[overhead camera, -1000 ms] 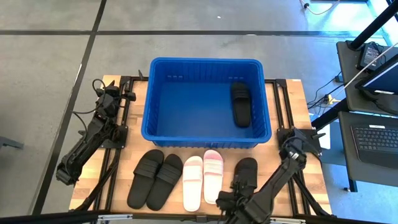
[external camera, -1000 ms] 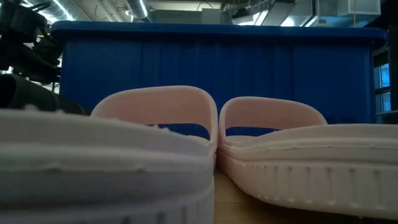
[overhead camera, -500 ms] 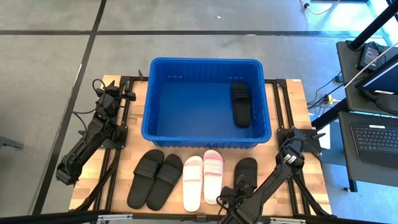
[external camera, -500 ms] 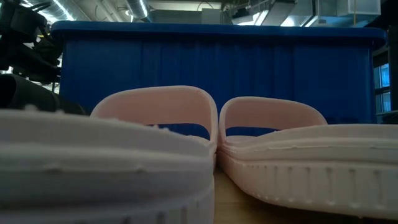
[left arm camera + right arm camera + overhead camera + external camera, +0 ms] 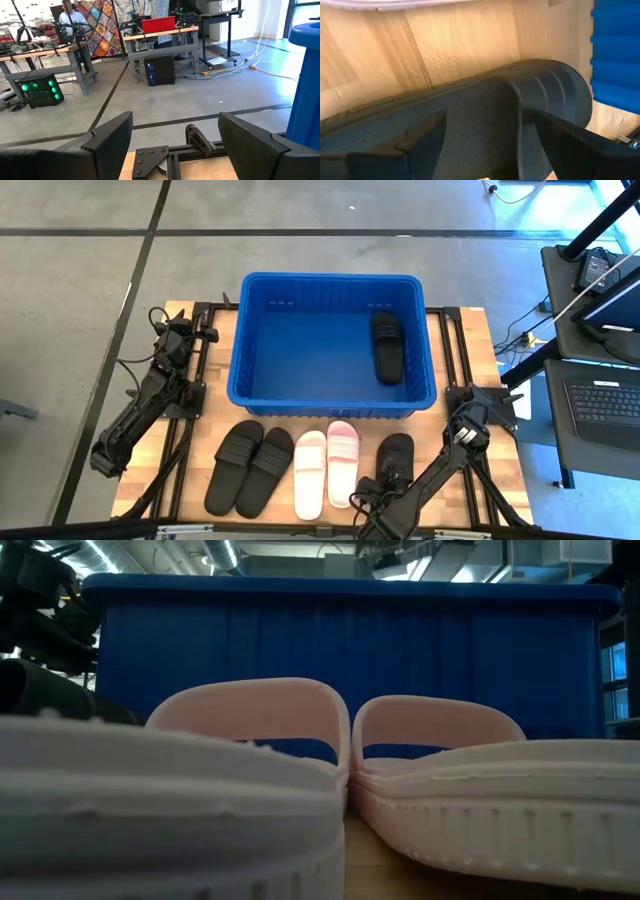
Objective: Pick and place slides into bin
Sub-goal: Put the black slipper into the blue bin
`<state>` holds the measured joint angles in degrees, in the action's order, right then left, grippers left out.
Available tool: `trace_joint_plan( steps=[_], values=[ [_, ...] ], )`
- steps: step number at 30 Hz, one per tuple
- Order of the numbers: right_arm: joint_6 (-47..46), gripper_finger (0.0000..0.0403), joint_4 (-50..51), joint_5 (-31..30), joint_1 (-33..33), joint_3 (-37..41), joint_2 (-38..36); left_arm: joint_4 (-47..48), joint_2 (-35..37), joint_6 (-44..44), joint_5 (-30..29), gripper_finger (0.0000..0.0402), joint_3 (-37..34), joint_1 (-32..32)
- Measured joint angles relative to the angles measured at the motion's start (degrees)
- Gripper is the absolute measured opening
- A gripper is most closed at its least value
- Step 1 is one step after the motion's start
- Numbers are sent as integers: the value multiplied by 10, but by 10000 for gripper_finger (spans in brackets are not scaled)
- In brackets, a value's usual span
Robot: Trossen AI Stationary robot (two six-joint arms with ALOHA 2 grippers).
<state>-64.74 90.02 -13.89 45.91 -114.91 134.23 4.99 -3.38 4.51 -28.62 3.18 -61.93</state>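
Note:
The blue bin [image 5: 330,345] stands at the table's far middle with one black slide [image 5: 388,348] lying inside at its right. On the table in front lie two black slides [image 5: 250,468], a white slide [image 5: 310,473], a pale pink slide [image 5: 343,460] and one more black slide [image 5: 394,458], all sole down. My right gripper [image 5: 376,495] is open over the near end of that last slide; in its wrist view [image 5: 490,150] one finger is over the footbed [image 5: 450,120] and the other at the strap. My left gripper [image 5: 178,330] waits open at the far left.
The pale slides [image 5: 250,740] fill the low view, the bin wall [image 5: 350,640] behind them. Black frame rails [image 5: 445,340] run beside the bin on the wooden table [image 5: 465,355]. The bin's corner [image 5: 307,75] shows beside my left gripper. Desks with laptops [image 5: 600,395] stand off the table's right.
My right gripper has shifted a little toward the table's left over the near end of the right-hand black slide, its arm swinging with it. The slides have kept still.

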Motion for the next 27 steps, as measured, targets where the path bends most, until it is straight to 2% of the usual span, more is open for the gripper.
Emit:
trace_joint_plan(
  steps=[8,23,27],
  values=[
    [81,305,-7,0,0,0,0,0,0,0,0,290,0,0],
    [78,304,-1,-2,-2,0,0,0,0,0,0,290,0,0],
    [65,285,-1,-2,-6,0,0,0,0,0,0,290,0,0]
  ],
)
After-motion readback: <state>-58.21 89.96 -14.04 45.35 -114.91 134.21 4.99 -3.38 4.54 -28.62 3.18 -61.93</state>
